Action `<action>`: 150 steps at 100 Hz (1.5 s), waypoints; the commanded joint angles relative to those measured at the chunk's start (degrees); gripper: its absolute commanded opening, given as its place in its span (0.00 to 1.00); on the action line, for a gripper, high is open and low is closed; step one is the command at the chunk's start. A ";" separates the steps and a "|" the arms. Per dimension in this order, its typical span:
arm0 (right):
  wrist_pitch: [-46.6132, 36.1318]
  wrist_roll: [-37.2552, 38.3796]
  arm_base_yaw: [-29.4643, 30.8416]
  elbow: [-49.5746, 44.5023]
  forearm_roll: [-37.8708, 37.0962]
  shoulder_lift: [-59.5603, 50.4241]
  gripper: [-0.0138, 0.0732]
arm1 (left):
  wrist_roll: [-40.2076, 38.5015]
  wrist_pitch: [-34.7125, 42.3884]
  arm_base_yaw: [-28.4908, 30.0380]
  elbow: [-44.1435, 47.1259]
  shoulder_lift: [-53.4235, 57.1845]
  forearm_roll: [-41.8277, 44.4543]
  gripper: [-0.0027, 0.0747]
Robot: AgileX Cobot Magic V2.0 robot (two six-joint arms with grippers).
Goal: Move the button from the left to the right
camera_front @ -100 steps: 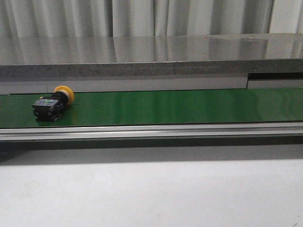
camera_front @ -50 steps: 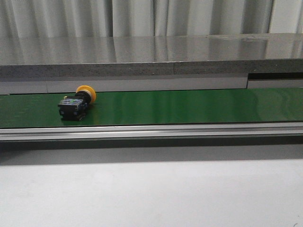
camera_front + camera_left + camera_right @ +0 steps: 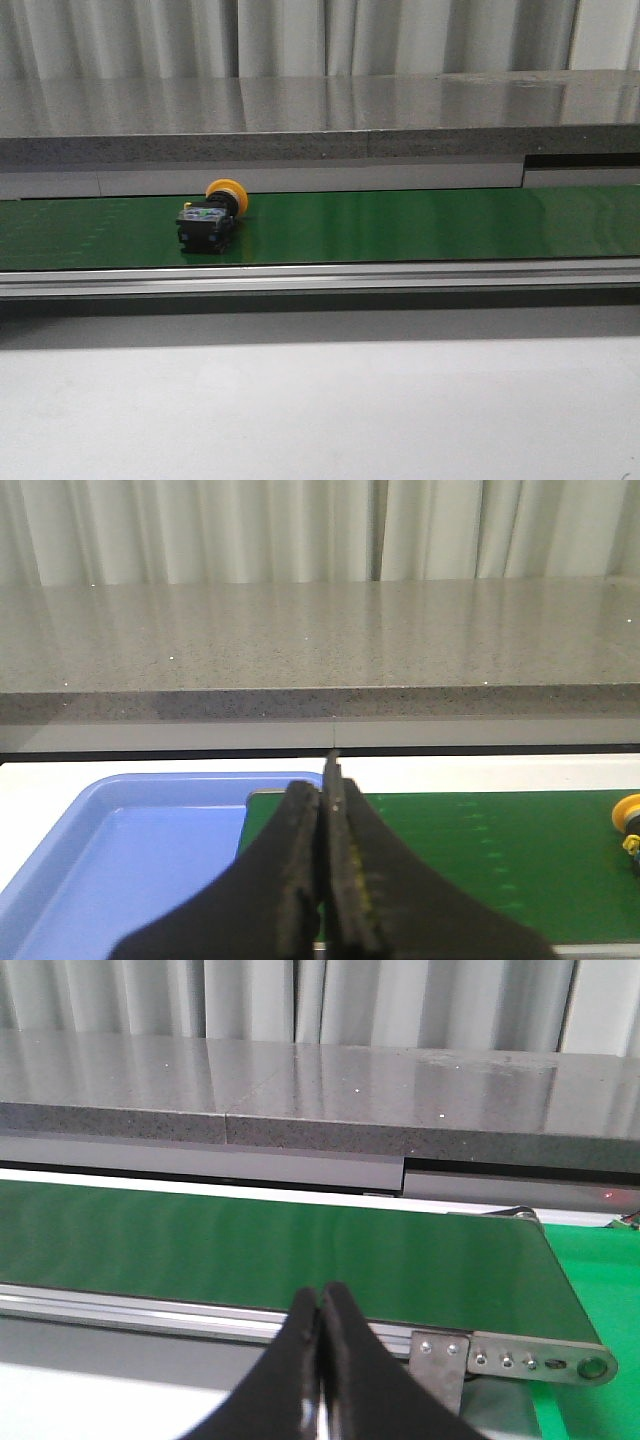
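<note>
blue tray shows only beside left jaws, pressed together.

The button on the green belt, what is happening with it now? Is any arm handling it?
Nothing is holding the button. It lies on its side on the green conveyor belt, yellow cap toward the back, in the left part of the belt as the front view shows it. Over the last second it has travelled to the right, apparently carried by the belt. The left gripper and the right gripper are both shut and empty, near the belt's two ends. A blue tray sits by the left end.
</note>
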State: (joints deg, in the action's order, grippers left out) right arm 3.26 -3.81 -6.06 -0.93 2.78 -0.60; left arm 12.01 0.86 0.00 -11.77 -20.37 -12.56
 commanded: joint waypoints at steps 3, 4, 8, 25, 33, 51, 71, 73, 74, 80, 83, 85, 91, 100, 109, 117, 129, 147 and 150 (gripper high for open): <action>-3.26 -0.06 -0.13 5.10 0.59 0.29 0.08 | -0.18 4.82 -0.28 -1.59 -0.20 -0.59 0.01; -2.59 -0.06 -0.13 5.39 0.72 0.66 0.08 | -0.18 4.82 -0.28 -1.59 -0.20 -0.59 0.01; -1.32 -0.06 -0.13 7.38 1.47 2.03 0.08 | -0.18 4.82 -0.28 -1.59 -0.20 -0.59 0.01; 7.83 -0.06 -0.13 17.50 2.74 11.37 0.08 | -0.18 4.82 -0.28 -1.59 -0.20 -0.59 0.01; 12.88 -0.06 -0.13 23.21 2.87 17.06 0.08 | -0.18 4.82 -0.28 -1.59 -0.20 -0.59 0.01; 26.01 -0.06 -0.13 35.23 2.87 31.45 0.08 | -0.18 4.82 -0.28 -1.59 -0.20 -0.59 0.01; 33.51 -0.06 -0.13 43.66 3.05 44.45 0.08 | -0.18 4.82 -0.28 -1.59 -0.20 -0.59 0.01; 33.51 -0.06 -0.13 44.00 3.05 45.45 0.08 | -0.18 4.82 -0.28 -1.59 -0.20 -0.59 0.01; 33.39 -0.06 -0.13 44.11 3.07 46.07 0.08 | -0.18 4.82 -0.28 -1.59 -0.20 -0.59 0.01; 33.41 -0.06 -0.13 44.71 3.07 47.98 0.08 | -0.18 4.82 -0.28 -1.59 -0.20 -0.59 0.01; 33.41 -0.06 -0.13 44.76 3.12 49.10 0.08 | -0.18 4.82 -0.28 -1.59 -0.20 -0.59 0.01; 33.41 -0.06 -0.13 44.76 3.18 49.48 0.08 | -0.18 4.82 -0.28 -1.59 -0.20 -0.59 0.01; 33.41 -0.06 -0.13 44.76 3.69 50.90 0.09 | -0.18 4.82 -0.28 -1.59 -0.20 -0.59 0.01; 33.41 -0.06 -0.13 44.76 4.82 51.93 0.16 | -0.18 4.82 -0.28 -1.59 -0.20 -0.59 0.01; 33.30 -0.06 -0.13 44.76 6.03 51.89 0.33 | -0.18 4.82 -0.28 -1.59 -0.20 -0.59 0.01; 33.21 -0.06 -0.13 44.76 6.80 51.92 0.51 | -0.18 4.82 -0.28 -1.59 -0.20 -0.59 0.01; 31.87 -0.06 -0.13 44.76 7.87 51.92 0.73 | -0.18 4.82 -0.28 -1.59 -0.20 -0.59 0.01; 31.72 -0.06 -0.13 44.76 13.37 51.98 0.81 | -0.18 4.82 -0.28 -1.59 -0.20 -0.59 0.01; 31.50 -0.06 -0.13 44.76 13.94 52.16 0.81 | -0.18 4.82 -0.28 -1.59 -0.20 -0.59 0.01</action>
State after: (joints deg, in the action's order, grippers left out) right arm 38.34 -3.81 -6.06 41.79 13.78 51.58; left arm 12.01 0.86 0.00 -11.77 -20.37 -12.56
